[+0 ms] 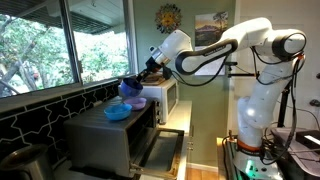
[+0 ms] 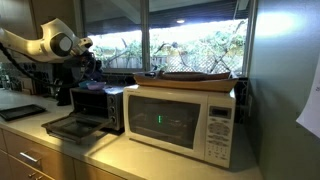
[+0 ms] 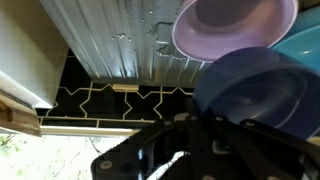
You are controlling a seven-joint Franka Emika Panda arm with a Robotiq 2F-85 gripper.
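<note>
Hand [image 3: 204, 126]: fingers closed on the near rim of the dark blue bowl [image 3: 256, 90]. In the wrist view the bowl fills the space just ahead of my fingertips, its hollow facing the camera. In an exterior view my hand [image 1: 141, 78] holds this bowl [image 1: 130, 88] tilted, up off the surface, above the toaster oven [image 1: 105, 135].

Just past it: the purple bowl [image 3: 236, 26], mouth up, on the ribbed metal top of the toaster oven. I can't tell whether the two bowls touch. Teal bowl [image 3: 306, 46] beside the purple one, mostly cut off at the frame edge; an exterior view shows it [image 1: 118, 112] sitting nearer the oven's end away from the microwave.

Further out: the oven door [image 2: 68, 125] hangs open over the tabletop [image 2: 110, 155]. White microwave [image 2: 180, 118] stands right beside the oven. Black tile wall [image 3: 110, 108] behind, window [image 1: 50, 45] above it.
</note>
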